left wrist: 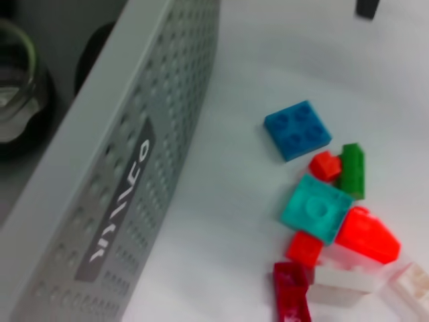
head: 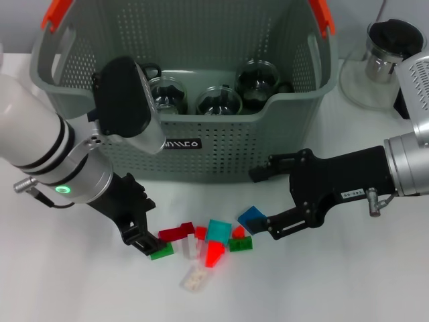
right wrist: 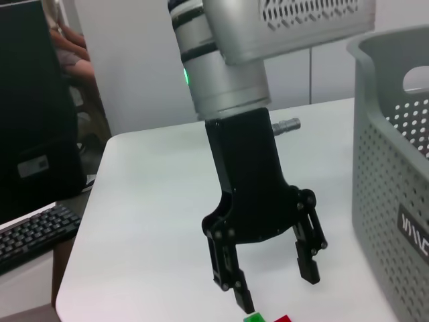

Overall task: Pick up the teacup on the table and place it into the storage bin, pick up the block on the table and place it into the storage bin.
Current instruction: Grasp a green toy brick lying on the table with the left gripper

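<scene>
Nearest on the white surface (head: 80, 288) lies a heap of blocks (head: 208, 245), with the left hand (head: 149, 243) open, its fingertips down at the green block (head: 161, 251) on the heap's left edge, and the right hand (head: 263, 201) spread open just past the blue block (head: 252, 219). The block step looks under way, and the next move calls for closing on one piece without scattering its touching neighbours. Behind stands the storage bin (head: 221, 154) already holding glass teacups (head: 218, 100), its tall front wall to be cleared; a glass teapot (head: 379, 64) sits beside it at right.

Blocks (head: 208, 241) hemmed between both pincers.
</scene>
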